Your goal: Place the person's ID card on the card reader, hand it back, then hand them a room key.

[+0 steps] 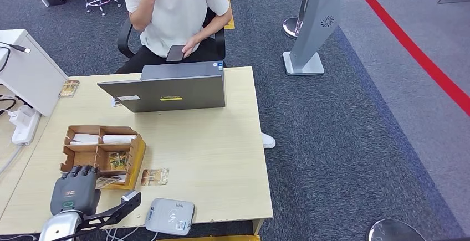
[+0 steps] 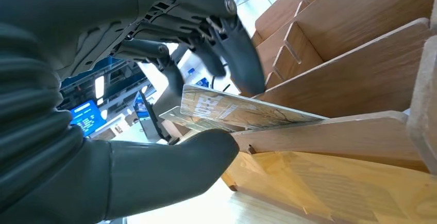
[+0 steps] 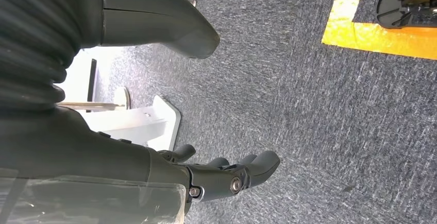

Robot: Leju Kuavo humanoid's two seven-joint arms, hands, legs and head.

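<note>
My left hand [image 1: 75,190] is at the near left corner of the table, against the front of a wooden organizer [image 1: 134,158]. In the left wrist view the left hand [image 2: 154,172] pinches a patterned room key card [image 2: 242,112] between thumb and fingers, the card's far end still lying in a slot of the organizer [image 2: 360,80]. The same card [image 1: 108,181] pokes out beside the hand. A grey card reader [image 1: 170,216] sits at the table's front edge with nothing on it. A second patterned card [image 1: 155,176] lies flat between organizer and reader. My right hand [image 3: 154,167] hangs over the carpet, holding nothing.
A person [image 1: 172,8] sits behind the table with a phone [image 1: 175,52] in hand. A grey laptop [image 1: 169,91] stands open at the far edge. A third card [image 1: 69,88], a white box [image 1: 25,69] and a power strip [image 1: 23,123] are at the left.
</note>
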